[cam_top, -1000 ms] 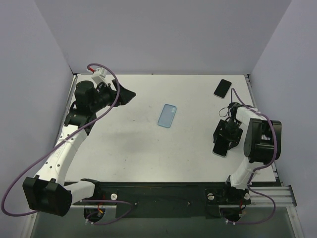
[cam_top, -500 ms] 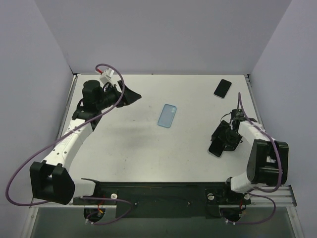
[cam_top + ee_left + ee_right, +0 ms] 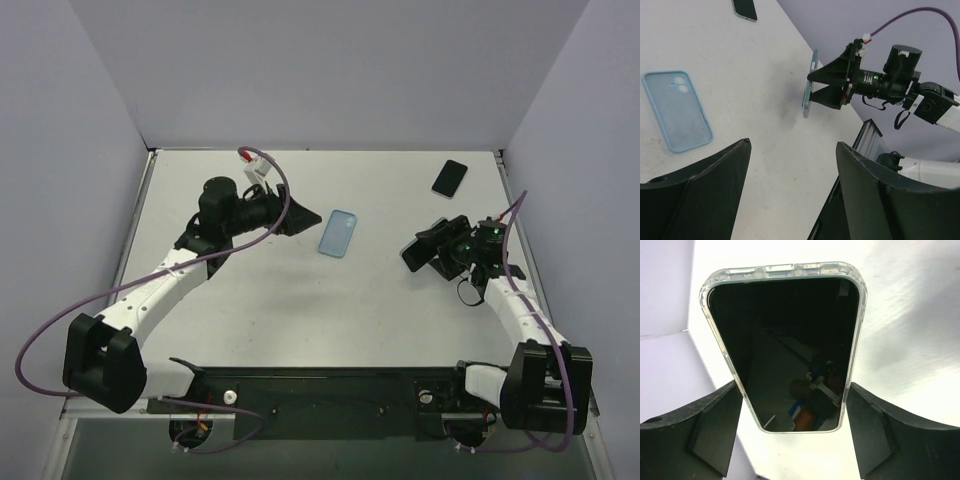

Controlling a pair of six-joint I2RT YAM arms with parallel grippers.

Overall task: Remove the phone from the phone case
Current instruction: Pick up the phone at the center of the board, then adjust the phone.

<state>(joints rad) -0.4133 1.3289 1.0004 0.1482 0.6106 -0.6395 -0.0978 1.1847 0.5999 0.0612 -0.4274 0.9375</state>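
Note:
A black-screened phone in a clear case [image 3: 785,345] is held by its long edges between the fingers [image 3: 715,425] of my right gripper [image 3: 795,390], which is shut on it. In the top view the cased phone [image 3: 422,246] is lifted off the table at the right, in the right gripper [image 3: 440,252]. In the left wrist view the phone [image 3: 810,82] shows edge-on, upright in the air. My left gripper [image 3: 300,218] is open and empty, just left of a light blue empty case [image 3: 338,233]. Its tips [image 3: 792,142] hover over bare table.
The light blue case [image 3: 677,110] lies flat at table centre, camera cut-out up. A second dark phone [image 3: 450,178] lies at the far right corner and also shows in the left wrist view [image 3: 745,7]. Purple walls enclose the white table [image 3: 260,300].
My right gripper has lifted the cased phone off the table and carried it up and left toward centre. My left arm has swung right, toward the blue case.

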